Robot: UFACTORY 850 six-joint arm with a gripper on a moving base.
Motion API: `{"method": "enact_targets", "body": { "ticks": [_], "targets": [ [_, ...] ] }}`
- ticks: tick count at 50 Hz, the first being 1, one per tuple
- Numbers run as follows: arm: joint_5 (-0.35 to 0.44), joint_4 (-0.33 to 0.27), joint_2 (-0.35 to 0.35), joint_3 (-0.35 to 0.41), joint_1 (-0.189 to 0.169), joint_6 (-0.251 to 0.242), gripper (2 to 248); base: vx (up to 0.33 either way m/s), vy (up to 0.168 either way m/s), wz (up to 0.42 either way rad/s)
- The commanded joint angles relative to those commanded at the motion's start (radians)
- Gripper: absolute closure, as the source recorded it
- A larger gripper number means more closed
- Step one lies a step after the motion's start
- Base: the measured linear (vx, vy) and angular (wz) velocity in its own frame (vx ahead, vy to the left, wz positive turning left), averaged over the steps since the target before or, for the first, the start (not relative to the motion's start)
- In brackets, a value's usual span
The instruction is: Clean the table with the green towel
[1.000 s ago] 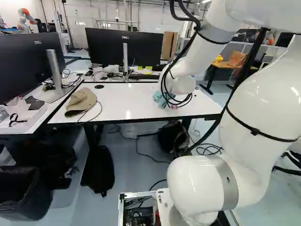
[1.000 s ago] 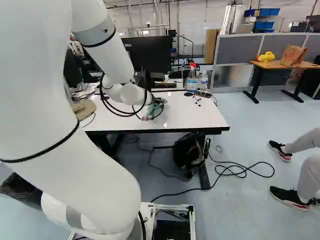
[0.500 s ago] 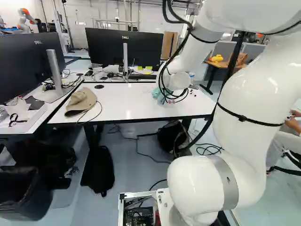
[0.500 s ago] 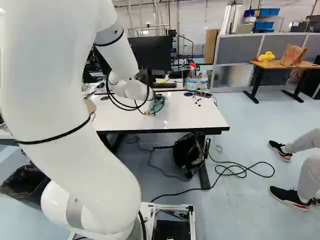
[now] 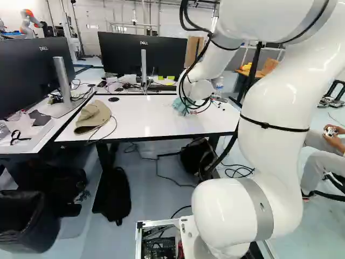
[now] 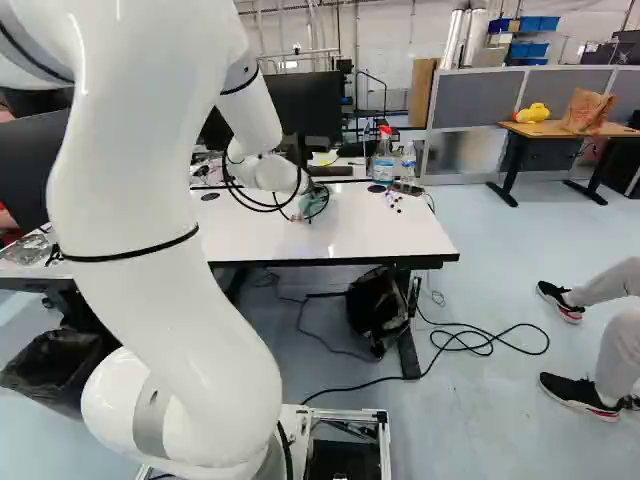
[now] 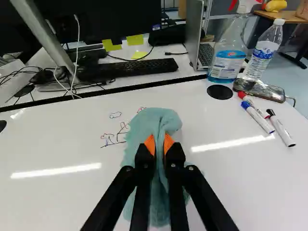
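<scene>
On or near the white table there are three markers, two clear bottles, three yellow notes, two big black screens, one laptop, one floppy hat and one green towel.

The white arm arches forward, its black fingers slanting downward and pinched close together.

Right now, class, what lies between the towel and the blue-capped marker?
In the wrist view, the stretch between the towel and the blue-capped marker is bare white tabletop, apart from reflected light.
</scene>
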Motion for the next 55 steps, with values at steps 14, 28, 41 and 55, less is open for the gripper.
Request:
{"method": "enact_targets", "body": {
  "ticks": [14, 28, 41, 55],
  "targets": [
    [0.0, 0.0, -0.064, -0.076, 0.008, 0.0, 209, 0.0, 0.0, 0.0],
    [0.0, 0.0, -0.128, -0.153, 0.018, 0.0, 209, 0.0, 0.0, 0.0],
    [0.0, 0.0, -0.15, -0.18, 0.02, 0.0, 209, 0.0, 0.0, 0.0],
    [-0.004, 0.001, -0.15, -0.18, 0.02, 0.0, 209, 0.0, 0.0, 0.0]
  ]
}}
